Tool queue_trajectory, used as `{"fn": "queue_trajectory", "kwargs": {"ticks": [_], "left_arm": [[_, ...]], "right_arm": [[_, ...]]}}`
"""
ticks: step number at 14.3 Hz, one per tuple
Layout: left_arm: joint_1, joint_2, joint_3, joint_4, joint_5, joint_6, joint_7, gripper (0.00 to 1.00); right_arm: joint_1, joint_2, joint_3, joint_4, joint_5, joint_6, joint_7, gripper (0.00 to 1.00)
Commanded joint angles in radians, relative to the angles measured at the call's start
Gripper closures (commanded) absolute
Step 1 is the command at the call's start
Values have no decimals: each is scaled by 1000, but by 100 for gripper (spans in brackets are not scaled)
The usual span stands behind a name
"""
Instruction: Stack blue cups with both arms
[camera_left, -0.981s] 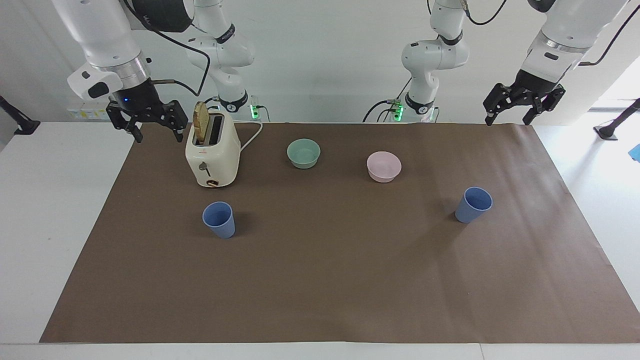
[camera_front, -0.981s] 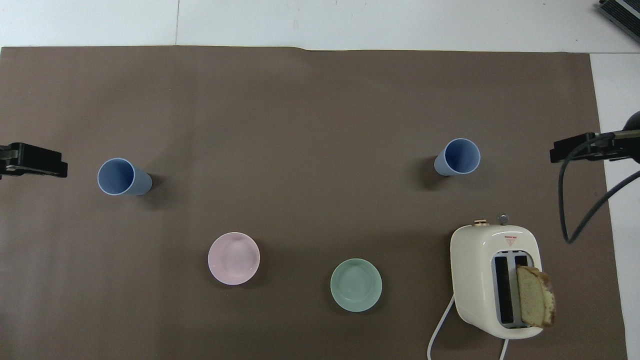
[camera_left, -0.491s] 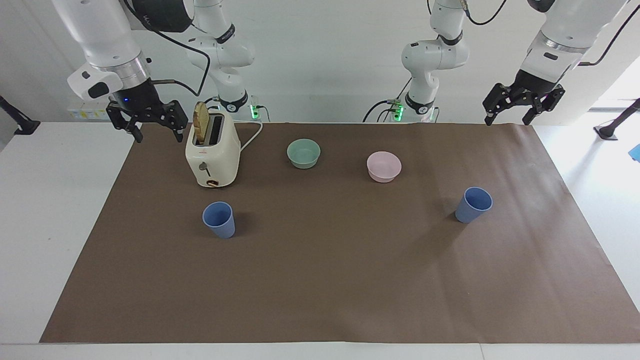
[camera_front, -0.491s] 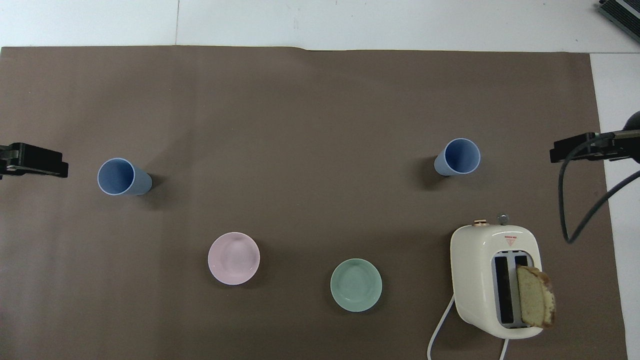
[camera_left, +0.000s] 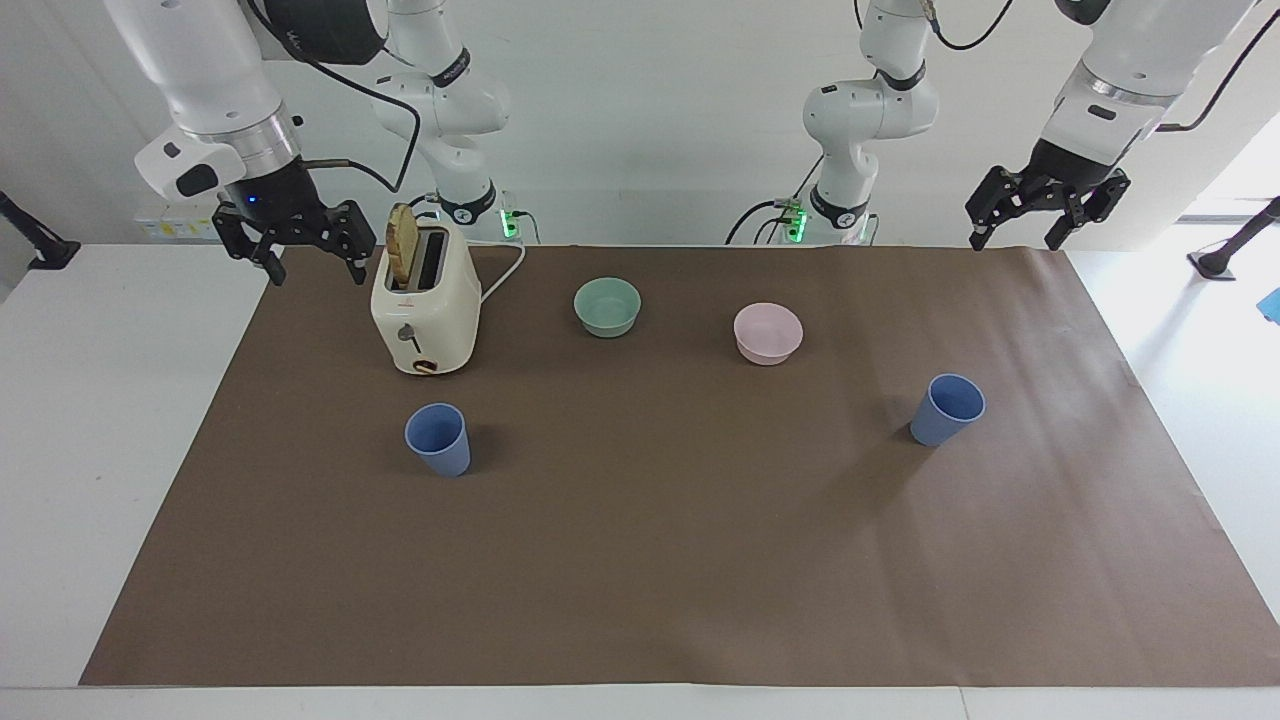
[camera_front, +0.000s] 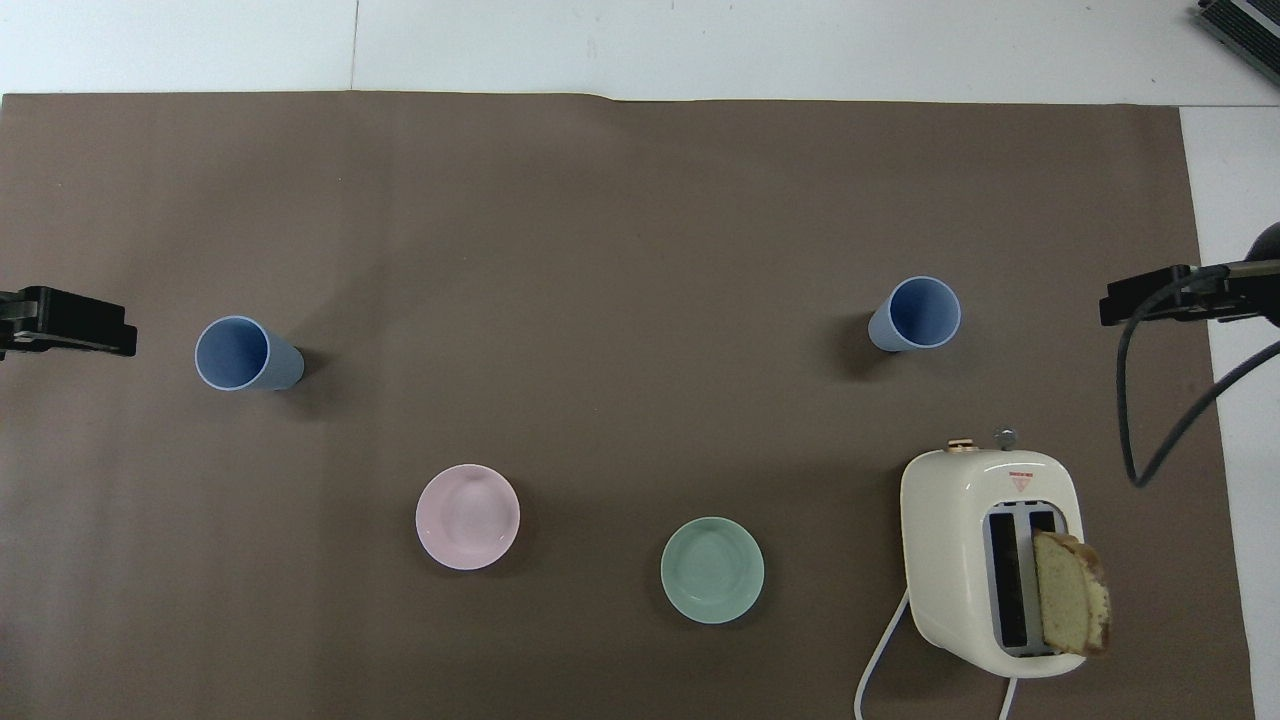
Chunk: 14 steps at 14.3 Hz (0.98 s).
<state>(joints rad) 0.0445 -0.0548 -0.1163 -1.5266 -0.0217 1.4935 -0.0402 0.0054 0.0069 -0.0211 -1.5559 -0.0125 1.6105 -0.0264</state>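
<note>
Nothing of the stacking looks done from where I stand: the two blue cups sit upright and well apart on the brown mat, one blue cup (camera_left: 438, 438) toward the right arm's end, farther from the robots than the toaster (camera_left: 424, 300), the other blue cup (camera_left: 947, 409) toward the left arm's end, farther out than the pink bowl (camera_left: 768, 333). So the whole job seems to be left: each cup has to be picked up and one set inside the other. The right gripper (camera_left: 309, 259) hangs in the air beside the toaster, over the mat's edge, its fingers spread apart and holding nothing. The left gripper (camera_left: 1016, 233) hangs over the mat's edge at its own end, fingers likewise apart and empty. Neither touches a cup. The green bowl (camera_left: 607, 306) stands untouched between toaster and pink bowl.
</note>
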Motion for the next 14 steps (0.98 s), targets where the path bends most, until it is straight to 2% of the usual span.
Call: {"fn": "queue_trajectory", "kwargs": {"ticks": [1, 9, 14], "left_arm": [[2, -36, 4, -52, -6, 10, 6, 0], [9, -31, 6, -89, -6, 68, 6, 0], [90, -17, 6, -243, -6, 249, -7, 0]], "right_arm": [[-8, -15, 6, -13, 22, 0, 2, 0], [-8, -15, 6, -13, 22, 0, 2, 0], [-8, -15, 6, -13, 22, 0, 2, 0]]}}
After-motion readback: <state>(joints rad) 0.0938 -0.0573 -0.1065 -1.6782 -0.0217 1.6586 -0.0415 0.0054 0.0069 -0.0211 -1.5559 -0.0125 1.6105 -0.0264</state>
